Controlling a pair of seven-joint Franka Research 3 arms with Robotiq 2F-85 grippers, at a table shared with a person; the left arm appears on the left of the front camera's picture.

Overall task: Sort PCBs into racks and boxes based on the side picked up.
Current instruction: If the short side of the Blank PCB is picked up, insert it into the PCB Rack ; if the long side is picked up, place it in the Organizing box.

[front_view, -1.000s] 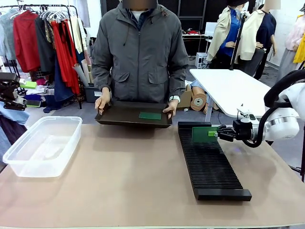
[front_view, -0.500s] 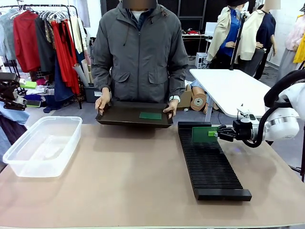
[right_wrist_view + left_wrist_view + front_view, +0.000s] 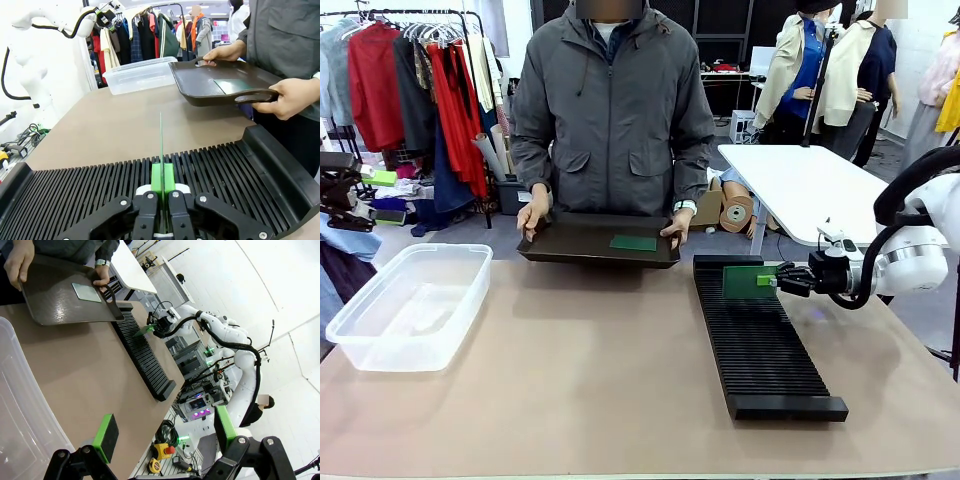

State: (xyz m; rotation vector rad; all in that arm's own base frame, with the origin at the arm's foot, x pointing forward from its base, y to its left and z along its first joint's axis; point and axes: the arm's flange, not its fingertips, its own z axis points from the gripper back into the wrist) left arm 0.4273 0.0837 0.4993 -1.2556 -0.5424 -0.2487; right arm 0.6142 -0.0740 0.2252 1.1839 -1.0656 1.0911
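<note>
Nearest the robot's side, the left gripper (image 3: 165, 432) hangs released above the bench (image 3: 580, 400). Its green pads (image 3: 106, 434) are spread wide with nothing between them. Just beside it, on the bench's left part, stands the clear box (image 3: 450, 318), its long side running away from the robot.

On the right part lies the long black rack (image 3: 760, 345), also running from near to far, its fine slots crossing its width. At the rack's far end the right gripper (image 3: 778, 280) reaches in from the right and is clenched on the edge of a PCB (image 3: 748, 282). This board stands upright on edge, square across the rack, its lower edge down at the slots. Whether it is seated in a slot cannot be told. In the right wrist view the board appears edge-on as a thin green line rising between the pinched fingers.

Beyond the rack and box, at the bench's far edge, a person in a grey jacket holds a dark shallow tray (image 3: 570, 245), with one hand (image 3: 533, 215) at one end and the other hand (image 3: 677, 229) at the opposite end. A second PCB (image 3: 633, 243) lies flat on the tray, nearer the rack's side.
</note>
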